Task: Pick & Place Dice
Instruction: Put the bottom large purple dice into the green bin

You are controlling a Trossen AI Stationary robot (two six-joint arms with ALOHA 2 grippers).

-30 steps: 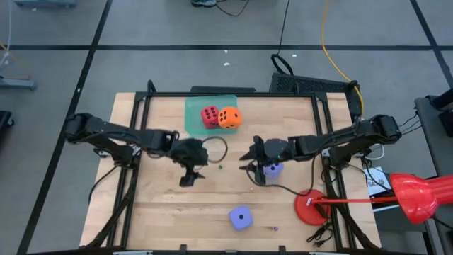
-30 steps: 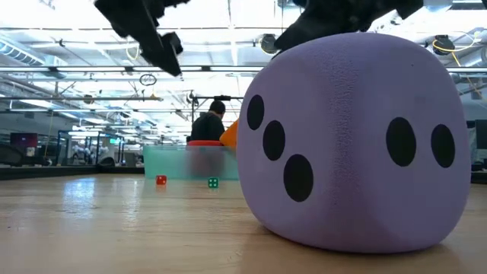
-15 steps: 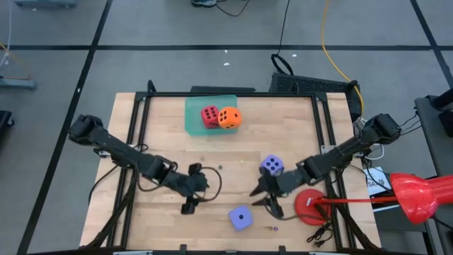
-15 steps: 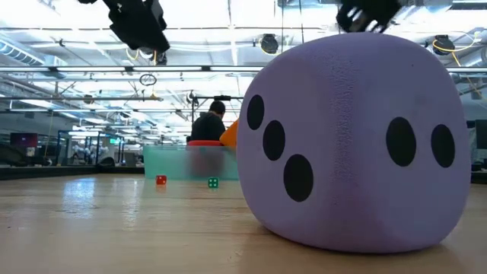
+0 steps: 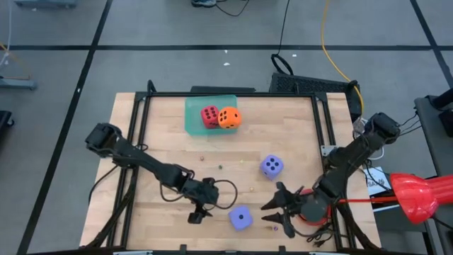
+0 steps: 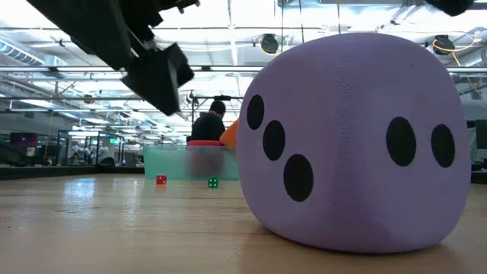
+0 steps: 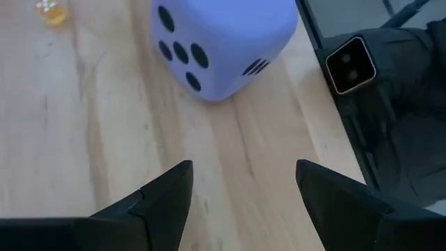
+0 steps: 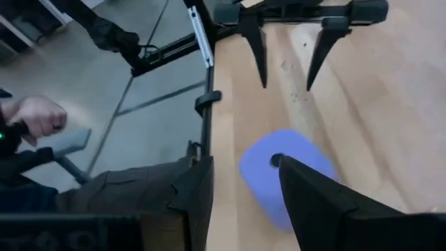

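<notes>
Reaching low over the near part of the wooden table, the left gripper hangs just to the left of a purple-blue die that lies close to the near edge. Its two dark fingers stand wide apart, with only bare wood between them, and they touch nothing. In the left wrist view this die sits a little ahead of the open fingers.

The right gripper is on the other side of the same die, just to its right but higher up. Its fingers are apart and hold nothing; in the right wrist view the die shows between them and beyond their tips (whether they touch it I cannot tell). The two grippers face each other with the die between them.

The second purple-blue die rests alone on the wood, farther from the near edge and toward the right. The red die and the orange die stand side by side, touching, on the teal-green tray at the far edge – the orange one hangs partly over the tray's right rim.

In the low view the near die fills much of the picture's right half, and two tiny dice – one red, one green – lie on the table far behind it. A person's hand shows beyond the table's near-left side.
</notes>
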